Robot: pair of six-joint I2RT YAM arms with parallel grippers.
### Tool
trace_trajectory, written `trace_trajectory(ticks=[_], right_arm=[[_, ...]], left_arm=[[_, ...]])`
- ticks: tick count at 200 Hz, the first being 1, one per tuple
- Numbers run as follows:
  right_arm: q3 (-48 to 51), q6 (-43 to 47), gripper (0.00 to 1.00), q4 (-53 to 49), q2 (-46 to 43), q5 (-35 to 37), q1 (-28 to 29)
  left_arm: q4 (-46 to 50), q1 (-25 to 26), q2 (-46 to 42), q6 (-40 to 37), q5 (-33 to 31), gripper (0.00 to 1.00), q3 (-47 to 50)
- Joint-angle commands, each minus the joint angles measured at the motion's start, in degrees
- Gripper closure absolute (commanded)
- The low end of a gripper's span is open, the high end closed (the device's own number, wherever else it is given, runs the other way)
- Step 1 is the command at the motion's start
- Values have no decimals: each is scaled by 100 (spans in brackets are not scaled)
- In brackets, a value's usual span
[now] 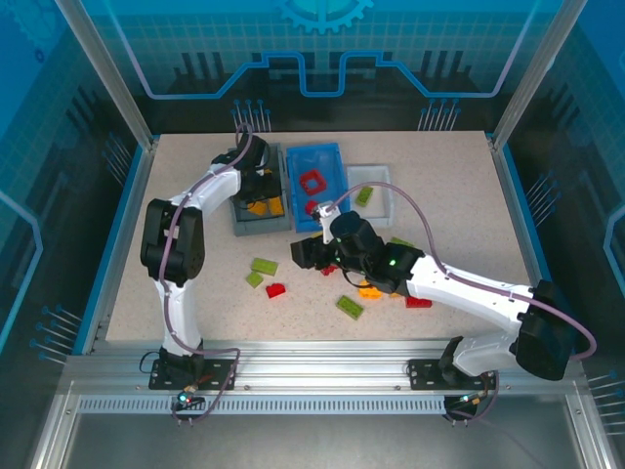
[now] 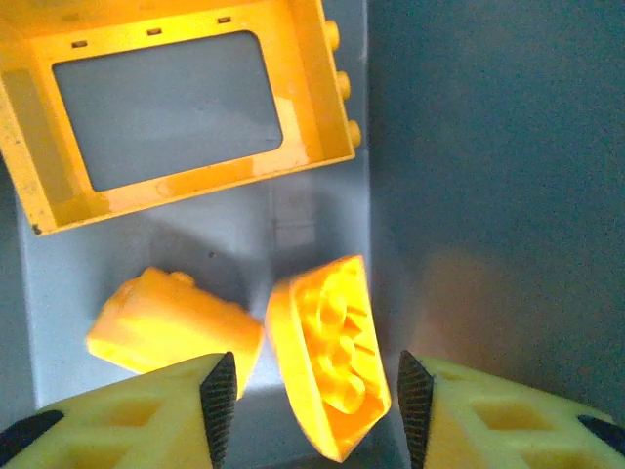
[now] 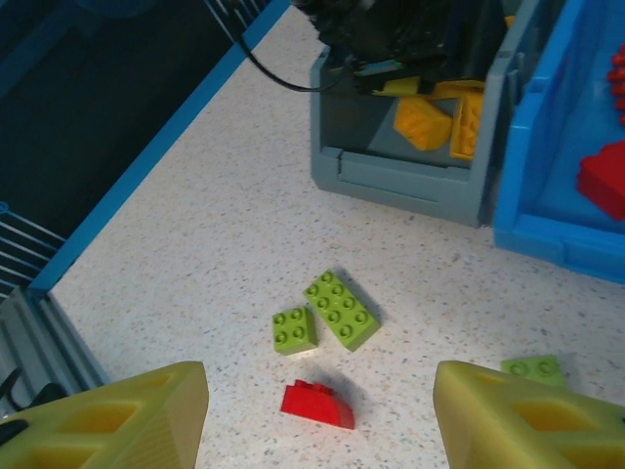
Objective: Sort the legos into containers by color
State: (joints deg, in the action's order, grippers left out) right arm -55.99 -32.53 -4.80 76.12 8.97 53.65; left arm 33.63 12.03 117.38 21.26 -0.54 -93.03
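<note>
Near edge: the speckled beige tabletop [image 1: 127, 293] is bounded by a silver metal rail. Bare surface is left at 8 to 9 o'clock and at 2 to 3 o'clock.
Loose green: four light green plastic bricks are counted in the top view. There is a green pair [image 1: 262, 270] lying just beside each other at 7 o'clock, a green flat brick [image 1: 350, 308] at 6 o'clock, and a far green brick [image 1: 400, 242] toward 3 o'clock.
Loose red and orange: a small red sloped brick [image 1: 276, 290] is seen at 7 o'clock, a red low brick [image 1: 418, 302] at 5 o'clock, and an orange piece [image 1: 369, 290] between them.
Right gripper [image 1: 301, 256]: it is held over mid-table. In the wrist view the right gripper [image 3: 320, 440] has its jaws spread wide with nothing grasped, above the small red sloped brick [image 3: 317, 404].
Containers: three are set side by side at 12 o'clock, namely a grey plastic bin [image 1: 252, 227], a bright blue plastic bin [image 1: 332, 154] and a smaller white tray [image 1: 383, 176].
Sorted so far: a red square frame [image 1: 312, 182] and one more red piece [image 1: 311, 207] lie in the blue bin. One green tray brick [image 1: 364, 195] lies in the white tray.
Left gripper [image 1: 256, 188]: it is lowered inside the grey bin. Its jaws [image 2: 314, 396] are released. A tilted yellow brick [image 2: 332, 366], underside showing, lies between the pads, and a gap is seen on the left.
Yellow count: three pieces are counted in the left wrist view, namely a yellow rectangular frame [image 2: 186, 107], a yellow sloped brick [image 2: 171, 327] and the tilted one.
</note>
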Motion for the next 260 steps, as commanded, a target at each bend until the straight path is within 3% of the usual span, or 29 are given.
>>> trace_trajectory(ticks=[1, 34, 85, 105, 129, 158, 177, 206, 260], right_arm=[[-80, -154, 36, -442, -324, 467, -121], [37, -503, 36, -1405, -795, 1265, -399], [-52, -384, 36, -2981, -954, 1073, -1926], [-204, -53, 34, -3712, -584, 730, -2699], [-355, 414, 32, -4202, 140, 251, -3447], [-498, 859, 26, -4064, 935, -51, -3828], [-397, 887, 24, -3438, 1185, -586, -4171], [-200, 1037, 28, -2481, 1299, -1300, -4666], [-700, 1460, 32, -2322, 2364, -2229, -5085]], left_arm=[[-111, -26, -296, 119, 150, 46, 190], [-152, -25, -960, 248, 142, 47, 504], [-249, 151, -2534, 700, 322, 46, 1244], [-308, 675, -3268, 806, 449, 44, 1614], [-604, 1848, -3953, 1008, 312, 43, 2277], [-1535, 3085, -4521, 1720, -20, 43, 3416], [-1726, 3585, -4574, 1937, -315, 43, 3711], [-1826, 3873, -4576, 2105, -459, 43, 3807], [-1639, 3991, -4661, 1937, -508, 43, 3661]])
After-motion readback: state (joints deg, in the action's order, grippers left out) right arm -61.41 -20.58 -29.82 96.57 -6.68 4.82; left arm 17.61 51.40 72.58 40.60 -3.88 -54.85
